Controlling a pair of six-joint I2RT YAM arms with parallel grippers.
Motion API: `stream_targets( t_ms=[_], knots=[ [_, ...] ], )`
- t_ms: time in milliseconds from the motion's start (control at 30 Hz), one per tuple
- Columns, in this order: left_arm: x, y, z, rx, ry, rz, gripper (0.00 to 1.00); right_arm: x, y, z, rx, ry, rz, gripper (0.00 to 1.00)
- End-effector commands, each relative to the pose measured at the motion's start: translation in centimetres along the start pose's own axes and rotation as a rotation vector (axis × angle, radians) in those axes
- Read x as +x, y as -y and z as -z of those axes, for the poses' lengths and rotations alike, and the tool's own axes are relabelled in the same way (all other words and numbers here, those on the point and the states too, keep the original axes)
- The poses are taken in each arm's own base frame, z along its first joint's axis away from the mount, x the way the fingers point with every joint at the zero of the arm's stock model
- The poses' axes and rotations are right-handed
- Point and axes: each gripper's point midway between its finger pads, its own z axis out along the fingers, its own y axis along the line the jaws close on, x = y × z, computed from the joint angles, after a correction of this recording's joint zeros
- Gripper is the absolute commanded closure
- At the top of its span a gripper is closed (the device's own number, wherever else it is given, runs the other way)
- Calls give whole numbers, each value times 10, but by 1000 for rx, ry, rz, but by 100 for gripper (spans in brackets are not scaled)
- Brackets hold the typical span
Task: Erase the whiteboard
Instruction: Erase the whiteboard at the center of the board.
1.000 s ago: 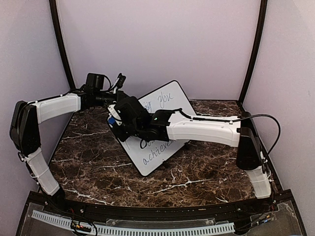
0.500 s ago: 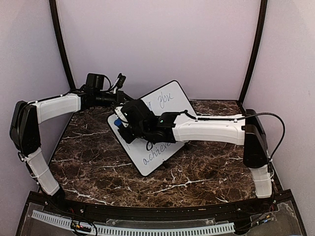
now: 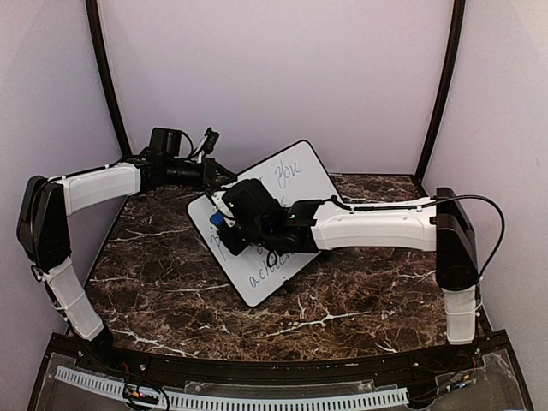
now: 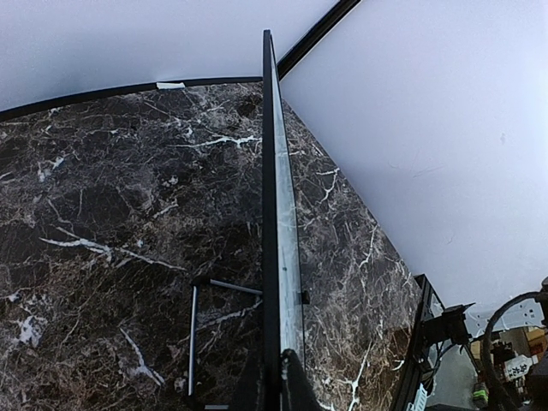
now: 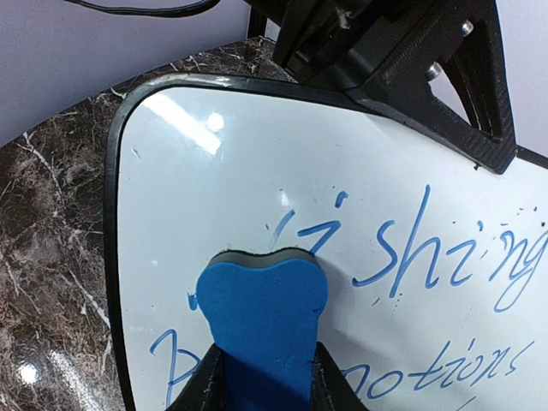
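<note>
Sliding rightward since a second ago, the right claw (image 5: 261,381) is gripping the blue eraser (image 5: 261,304) against the whiteboard (image 5: 214,171); the left claw (image 4: 272,385) is clamping the board's edge.

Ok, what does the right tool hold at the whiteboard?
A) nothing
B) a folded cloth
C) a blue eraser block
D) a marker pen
C: the right wrist view shows the right tool clamped on a blue eraser block set against the whiteboard.
</note>
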Motion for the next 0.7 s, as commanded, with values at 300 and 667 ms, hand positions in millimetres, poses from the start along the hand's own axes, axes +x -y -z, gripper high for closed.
stream_targets(
  t_ms=[300, 667],
  knots=[
    [1, 19, 7, 24, 2, -29, 100, 35, -19, 11, -65, -80, 38, 72],
    [1, 19, 7, 27, 2, -25, 100, 28, -13, 5, -29, -57, 31, 72]
  ],
)
